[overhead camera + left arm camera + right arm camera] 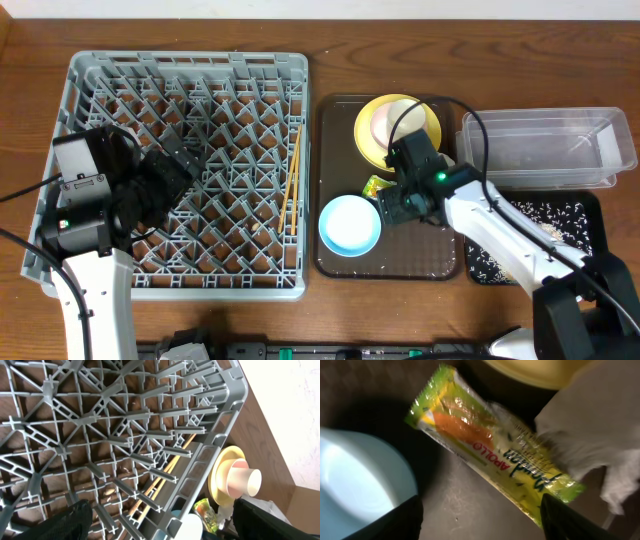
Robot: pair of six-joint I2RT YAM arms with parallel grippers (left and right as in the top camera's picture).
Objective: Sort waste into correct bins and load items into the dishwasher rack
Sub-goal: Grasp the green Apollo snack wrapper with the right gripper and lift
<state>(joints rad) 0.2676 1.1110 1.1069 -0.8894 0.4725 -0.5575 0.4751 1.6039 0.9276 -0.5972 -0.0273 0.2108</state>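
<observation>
A robot test bench: wooden table (380, 310) bearing a dishwasher rack (190, 62).

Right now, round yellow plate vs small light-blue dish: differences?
The round yellow plate carries a white cup; the small light-blue dish is empty. The plate sits at the far end, partly under the right arm; the dish sits at the near-left corner. Both rest on the dark-brown serving tray.

snack wrapper (490, 455) tight between light-blue dish (360, 485) and yellow plate (535, 370), tissue (590, 425) against 1 end

Snack wrapper (372, 186) mostly hidden beneath right arm (500, 225) overhead; tissue (590, 425) blurred, cropped by right edge.
</observation>
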